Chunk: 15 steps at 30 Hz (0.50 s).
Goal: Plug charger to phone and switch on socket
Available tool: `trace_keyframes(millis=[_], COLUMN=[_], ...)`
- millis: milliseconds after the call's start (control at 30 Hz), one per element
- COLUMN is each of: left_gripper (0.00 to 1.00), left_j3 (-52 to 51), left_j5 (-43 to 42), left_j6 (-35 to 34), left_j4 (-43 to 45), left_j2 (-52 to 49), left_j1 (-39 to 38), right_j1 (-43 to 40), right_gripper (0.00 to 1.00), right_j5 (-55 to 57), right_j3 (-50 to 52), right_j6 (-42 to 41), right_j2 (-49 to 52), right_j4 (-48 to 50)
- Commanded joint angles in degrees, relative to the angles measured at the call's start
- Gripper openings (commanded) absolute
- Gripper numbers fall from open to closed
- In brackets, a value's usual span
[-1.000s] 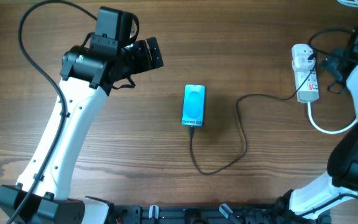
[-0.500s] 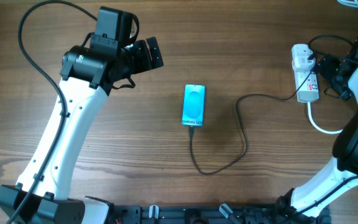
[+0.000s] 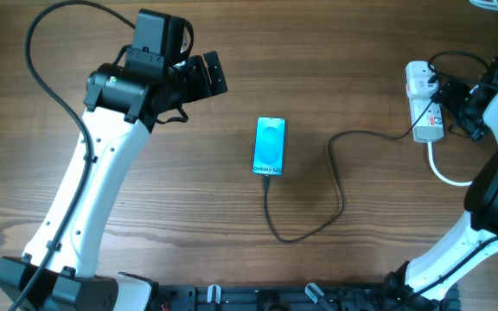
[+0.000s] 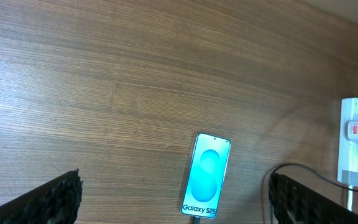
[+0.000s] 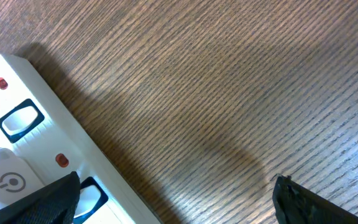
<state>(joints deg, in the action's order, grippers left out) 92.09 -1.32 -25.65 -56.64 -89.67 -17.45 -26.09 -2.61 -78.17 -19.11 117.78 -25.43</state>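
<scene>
The phone [image 3: 269,146] lies flat mid-table with its cyan screen up; it also shows in the left wrist view [image 4: 207,175]. The black charger cable [image 3: 335,186] runs from its lower end in a loop to the white socket strip [image 3: 423,104] at the far right. My left gripper [image 3: 199,76] is open, raised well left of the phone. My right gripper [image 3: 450,97] is open, right beside the socket. In the right wrist view its left finger sits at a rocker switch [image 5: 92,194] on the socket [image 5: 36,137].
A thick white cord [image 3: 448,177] curves from the socket to the right, under the right forearm. Small red indicator marks [image 5: 61,160] sit beside the switches. Bare wooden tabletop [image 3: 370,250] lies around the phone.
My right gripper has moved left and down onto the right side of the socket. The left arm, phone and cable have not moved.
</scene>
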Motion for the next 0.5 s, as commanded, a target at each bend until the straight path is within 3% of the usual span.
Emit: trace_keyframes(millis=[0,467], left_gripper=[1.00,1.00], left_j3=[-0.09,-0.09], left_j5=[0.98,0.98], left_j6=[-0.33,-0.33], left_j4=[0.00,-0.02], left_j2=[-0.13,-0.13], left_j1=[0.33,0.31], right_j1=[0.50,0.52], right_gripper=[1.00,1.00], right_j5=[-4.61,-5.42], right_j3=[-0.07,-0.07], right_j6=[2.60,2.54], right_j2=[1.99,2.03], right_j4=[-1.01,-1.75])
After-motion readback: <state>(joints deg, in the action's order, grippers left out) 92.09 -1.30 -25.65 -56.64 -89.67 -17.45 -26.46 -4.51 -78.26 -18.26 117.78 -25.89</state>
